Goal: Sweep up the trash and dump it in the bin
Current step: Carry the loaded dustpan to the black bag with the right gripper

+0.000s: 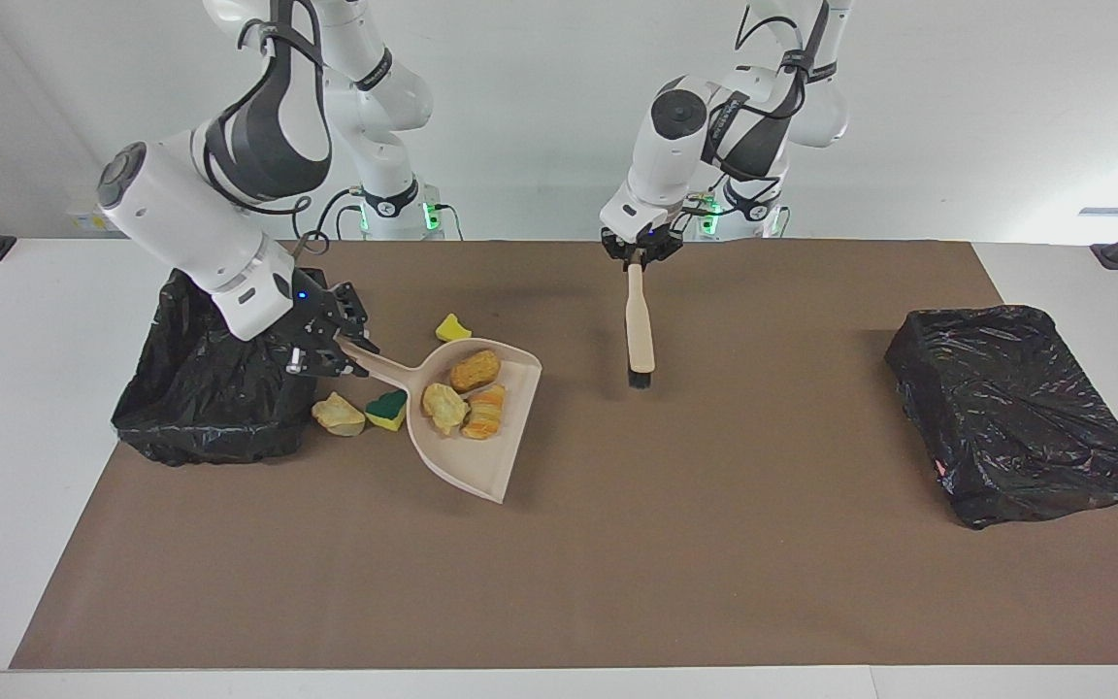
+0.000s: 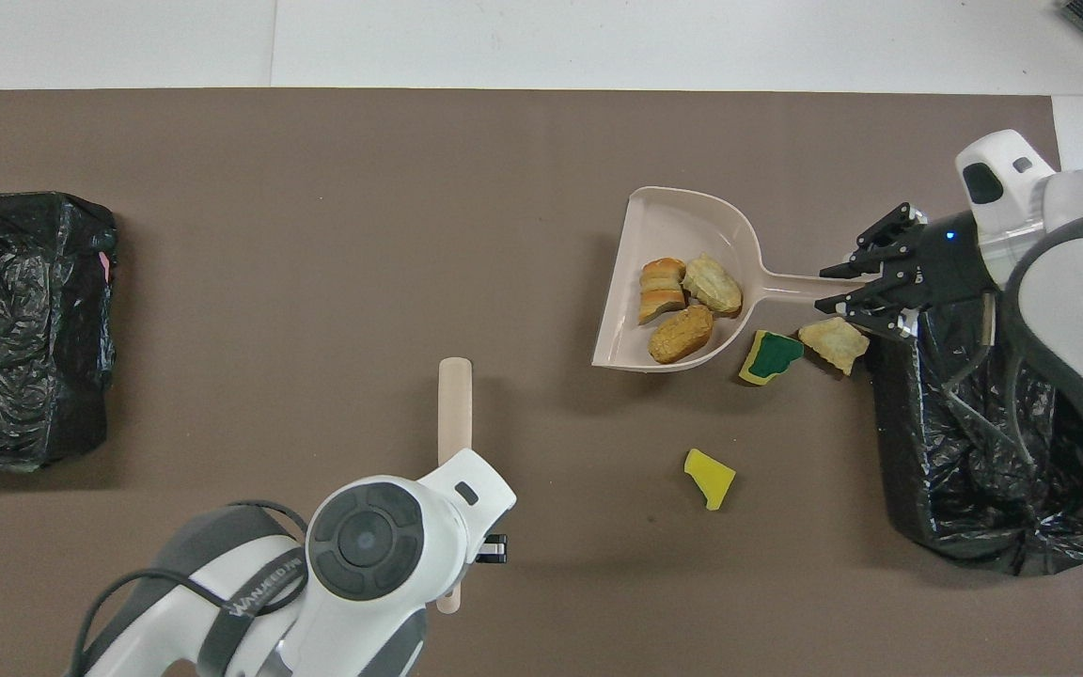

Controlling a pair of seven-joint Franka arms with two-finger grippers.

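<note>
The dustpan (image 1: 467,417) is held by its handle in the right tool (image 1: 326,342), which is clenched around it beside the open bin (image 1: 219,374) at the right arm's end of the worktop. The pan is kept roughly level, presumably so that the three bread-like chunks (image 1: 467,393) stay in it on the way to the bin; whether it is lifted clear of the mat cannot be told for certain. In the facing view the bin lies at about nine o'clock from the pan.

More trash is left on the mat: a tan chunk (image 1: 338,415) and a green-topped sponge piece (image 1: 386,409) just beside the bin, under the handle, and a yellow sponge piece (image 1: 452,327) at about twelve o'clock from the pan, nearer the robots.

The brush (image 1: 639,325) is grasped at its handle end by the left tool (image 1: 639,254), which is clamped shut on it. It hangs bristles-down over the middle of the mat, well apart from the pan, apparently parked out of the way.

A second black-bagged bin (image 1: 1015,413) lies at the left arm's end.
</note>
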